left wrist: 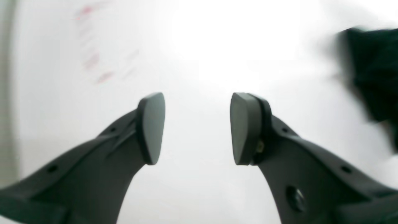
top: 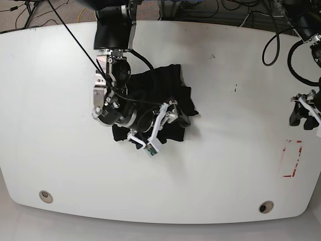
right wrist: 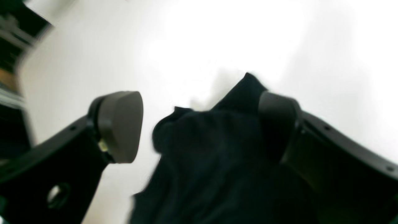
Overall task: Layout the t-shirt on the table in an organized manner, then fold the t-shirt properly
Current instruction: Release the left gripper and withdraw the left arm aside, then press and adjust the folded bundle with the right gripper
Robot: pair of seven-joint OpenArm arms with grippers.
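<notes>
Right gripper (right wrist: 199,124) hovering released over the bunched t-shirt (top: 160,95), lining up a corner grab; left gripper (left wrist: 197,127) idling released at desk (top: 225,150) edge.

The right arm reaches in from the far edge of the white tabletop (top: 65,100), its black pincer (right wrist: 199,124) spread wide, pads apart. The left arm hangs at the tabletop's side edge, its dark grey pincer (left wrist: 197,127) parted with nothing between the pads.

Black arms (top: 114,30) with looping cables, each pincer (left wrist: 197,127) ending in grey rounded pads (left wrist: 151,126).
</notes>
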